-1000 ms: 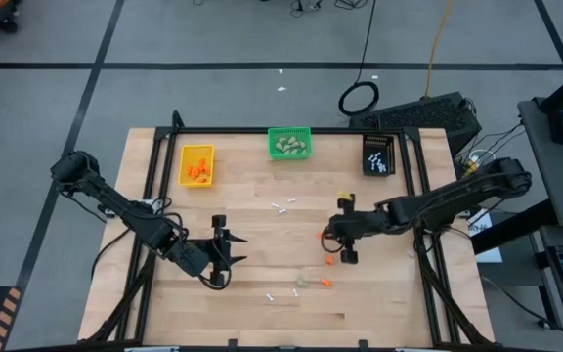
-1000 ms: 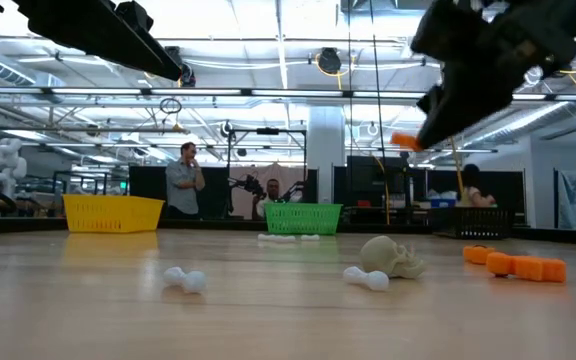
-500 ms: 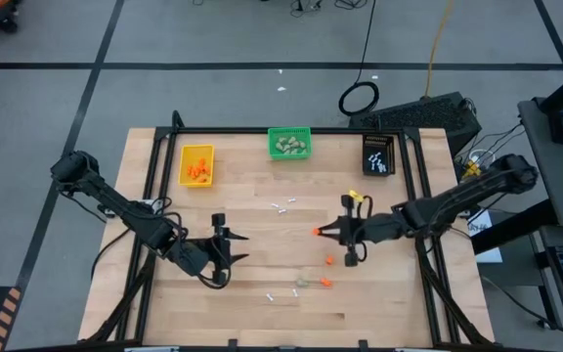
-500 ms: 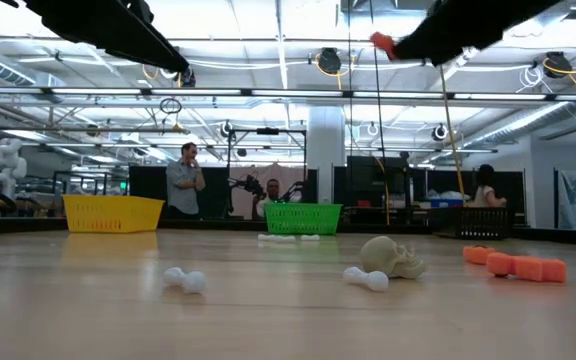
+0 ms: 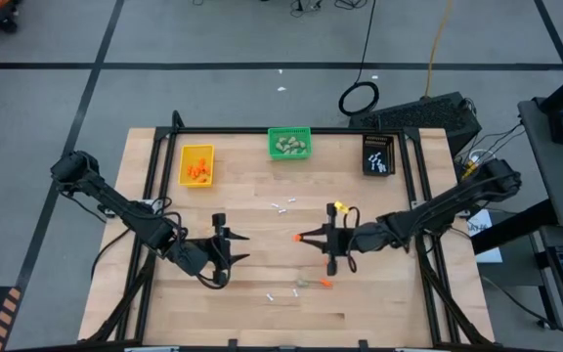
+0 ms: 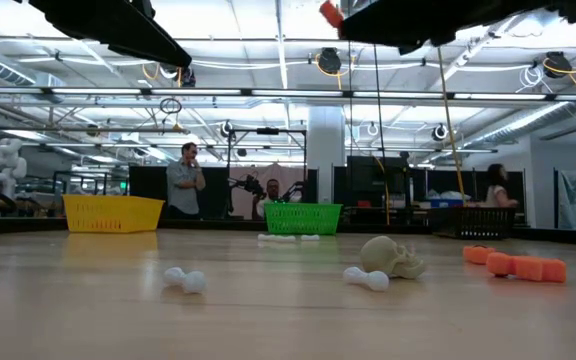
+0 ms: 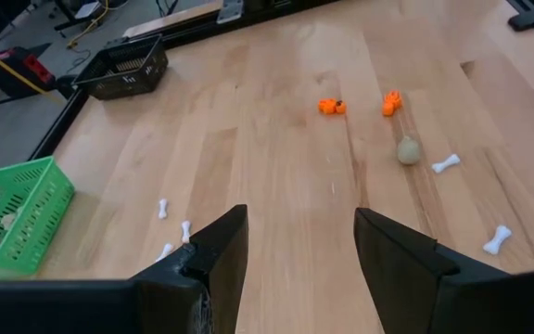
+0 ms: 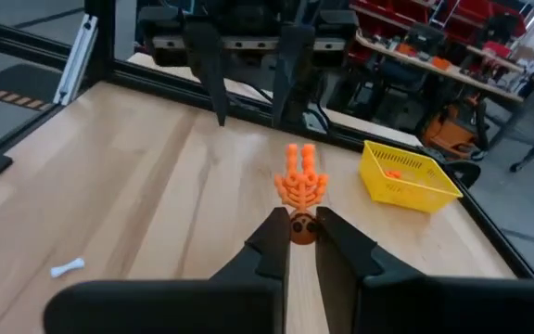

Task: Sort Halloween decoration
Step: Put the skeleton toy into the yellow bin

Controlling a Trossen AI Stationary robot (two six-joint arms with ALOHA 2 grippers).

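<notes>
Pinching an orange skeleton figure (image 8: 300, 185) between its closed fingertips, the right gripper (image 5: 301, 237) hangs above the middle of the wooden table (image 5: 242, 313), held clear of the surface with the piece sticking out toward the left arm. In the low view that orange bit (image 6: 330, 13) shows high up at the tip of the dark arm. Below and just beside it on the boards lie a second orange piece (image 5: 325, 283) and a beige-grey skull (image 5: 302, 282), with two small white bones (image 5: 283, 292) near the table's front edge and a few more white bones (image 5: 282, 206) nearer the centre. The left wrist view shows two orange pieces (image 7: 331, 107) lying apart, the skull (image 7: 408, 149) and scattered bones (image 7: 445, 164). Along the far edge stand three bins: a yellow bin (image 5: 196, 164) holding orange pieces, a green bin (image 5: 289, 144) holding beige lumps, and a black bin (image 5: 377, 154) holding white bones. The left gripper (image 5: 231, 248) waits over the front left part of the table, its fingers (image 7: 214, 257) spread apart and holding nothing. People stand in the room beyond the table (image 6: 183, 179).
</notes>
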